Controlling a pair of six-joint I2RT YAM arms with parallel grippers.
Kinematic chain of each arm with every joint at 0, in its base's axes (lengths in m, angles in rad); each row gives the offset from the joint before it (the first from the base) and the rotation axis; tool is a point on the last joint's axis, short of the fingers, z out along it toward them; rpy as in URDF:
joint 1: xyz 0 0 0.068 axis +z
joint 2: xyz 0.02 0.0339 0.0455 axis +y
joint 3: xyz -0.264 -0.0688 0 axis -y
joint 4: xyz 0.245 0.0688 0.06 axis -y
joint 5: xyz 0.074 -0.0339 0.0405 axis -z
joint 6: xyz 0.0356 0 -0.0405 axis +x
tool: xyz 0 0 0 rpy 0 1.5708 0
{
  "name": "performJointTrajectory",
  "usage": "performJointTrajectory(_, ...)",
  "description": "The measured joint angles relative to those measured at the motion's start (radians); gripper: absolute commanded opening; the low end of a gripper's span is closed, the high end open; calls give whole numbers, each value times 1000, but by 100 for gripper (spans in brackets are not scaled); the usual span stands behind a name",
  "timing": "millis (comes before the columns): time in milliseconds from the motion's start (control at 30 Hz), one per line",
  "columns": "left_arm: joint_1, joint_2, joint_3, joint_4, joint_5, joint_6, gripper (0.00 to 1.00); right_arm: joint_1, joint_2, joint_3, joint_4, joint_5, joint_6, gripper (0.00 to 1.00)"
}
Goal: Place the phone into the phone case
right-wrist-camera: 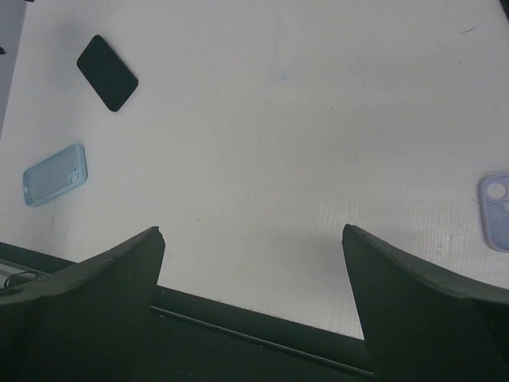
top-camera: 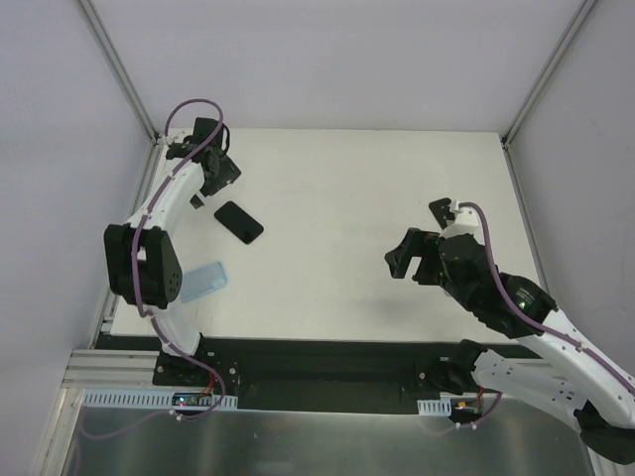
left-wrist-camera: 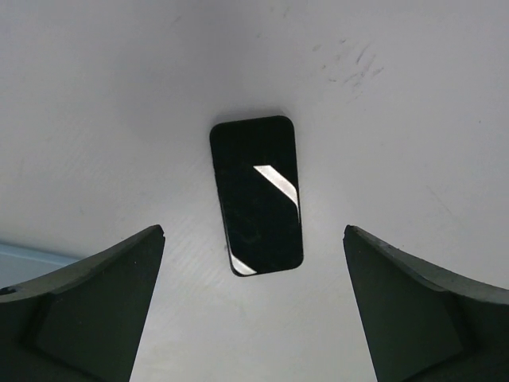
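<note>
The phone (top-camera: 238,221) lies flat on the white table (top-camera: 347,188), just ahead of the left gripper (left-wrist-camera: 254,318), its long side pointing away, in line with the gap between the wide-apart fingers (left-wrist-camera: 87,310). The right gripper (right-wrist-camera: 253,310), spread wide too, is far off. The blue phone case (top-camera: 205,281) lies near the phone, not touching, with bare table around both.

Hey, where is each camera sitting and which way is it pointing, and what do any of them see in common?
Top external: above and behind the bases, looking down on the table; shows the left arm and right arm.
Left wrist: on the left arm, looking down at the phone; the left gripper's fingers show, spread open.
Right wrist: on the right arm, looking down over the table's near part; the right gripper's fingers show, open.
Shared: all three see the phone; top and right wrist both see the light blue case.
</note>
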Motion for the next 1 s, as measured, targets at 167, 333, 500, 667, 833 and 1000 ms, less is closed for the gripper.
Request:
performJointTrajectory(167,-2,155,79,-22,41,-87,95,0,-32,0,0,-4,-1,97)
performJointTrajectory(333,-6,270,142,-66,52,-165,95,0,-48,-9,1,-14,2,97)
performJointTrajectory(500,-6,343,166,-85,58,-214,98,0,-48,-11,-5,-23,9,97)
performJointTrajectory(667,-5,399,176,-98,77,-229,98,0,-51,-11,-9,-27,23,97)
performJointTrajectory(833,2,438,182,-107,93,-229,98,0,-59,-11,-14,-27,31,97)
performJointTrajectory(1000,8,464,191,-108,100,-228,96,0,-62,-11,-16,-28,34,97)
